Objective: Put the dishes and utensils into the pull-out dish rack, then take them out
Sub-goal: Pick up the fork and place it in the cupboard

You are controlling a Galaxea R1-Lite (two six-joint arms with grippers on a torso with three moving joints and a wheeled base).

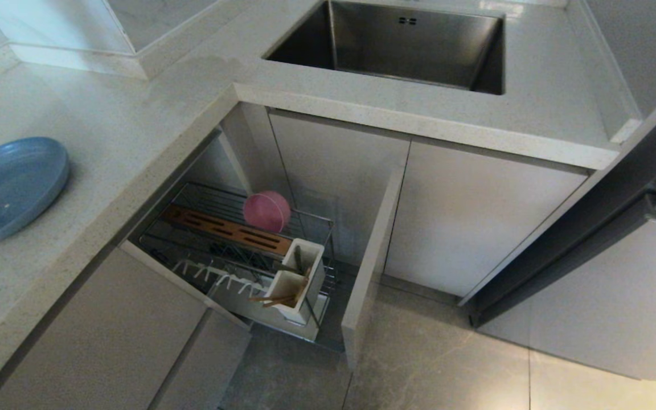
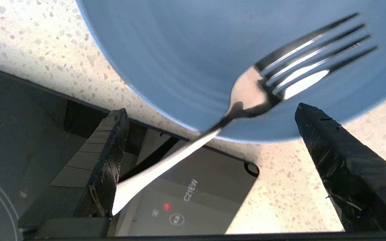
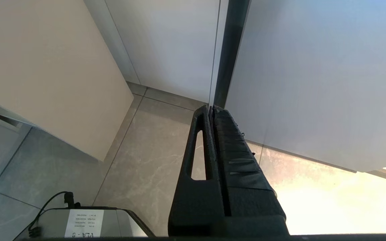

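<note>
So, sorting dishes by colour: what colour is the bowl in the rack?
Pink, clearest in the head view.

Steel sink (image 1: 402,45) in speckled countertop (image 1: 134,114), black induction cooktop (image 2: 18,134), grey floor tiles (image 1: 447,364).

My left gripper (image 2: 209,117) stood wide open, both black fingers (image 2: 106,157) spread well apart and angled down. My right gripper (image 3: 212,110) hung parked, pointing mostly forward and slightly down, its two fingers pressed flat together along their length. Neither gripper held anything between its pads.
</note>
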